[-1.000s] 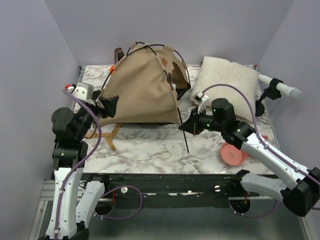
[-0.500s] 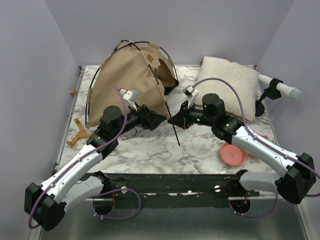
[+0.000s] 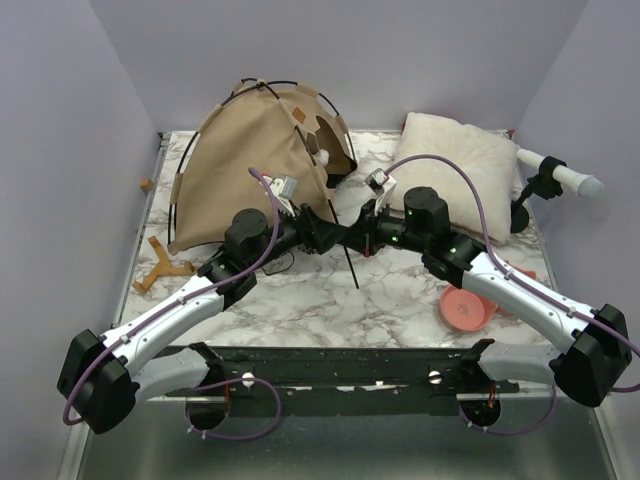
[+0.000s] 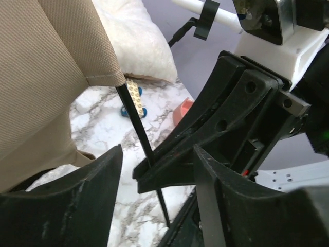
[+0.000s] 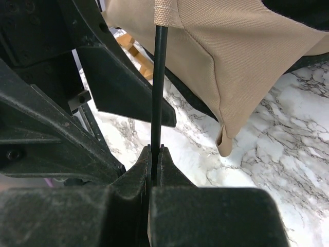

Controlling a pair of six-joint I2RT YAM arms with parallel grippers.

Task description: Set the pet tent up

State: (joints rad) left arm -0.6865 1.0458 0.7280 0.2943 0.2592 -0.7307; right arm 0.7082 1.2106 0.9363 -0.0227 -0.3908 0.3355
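Note:
The pet tent (image 3: 250, 160), tan fabric on thin black crossing poles, stands at the back left of the marble table (image 3: 300, 300). One black pole (image 3: 350, 265) sticks out of its front right corner, slanting down to the table. My right gripper (image 3: 358, 238) is shut on that pole (image 5: 158, 87), which runs up from its closed tips (image 5: 156, 152) into the tan sleeve (image 5: 165, 13). My left gripper (image 3: 335, 237) is open, tip to tip with the right one. In the left wrist view its fingers (image 4: 77, 206) straddle the pole (image 4: 134, 118) and the right gripper's tip (image 4: 169, 172).
A white fluffy pillow (image 3: 450, 165) lies at the back right. A coral disc (image 3: 467, 308) sits near the front right edge under the right arm. A wooden Y-shaped piece (image 3: 160, 268) lies at the left, and a white-tipped black handle (image 3: 560, 178) juts at the far right.
My left arm has swung from the table's left side to the middle and reached the held pole. The tent has shifted left and tilted. The left jaws have narrowed slightly.

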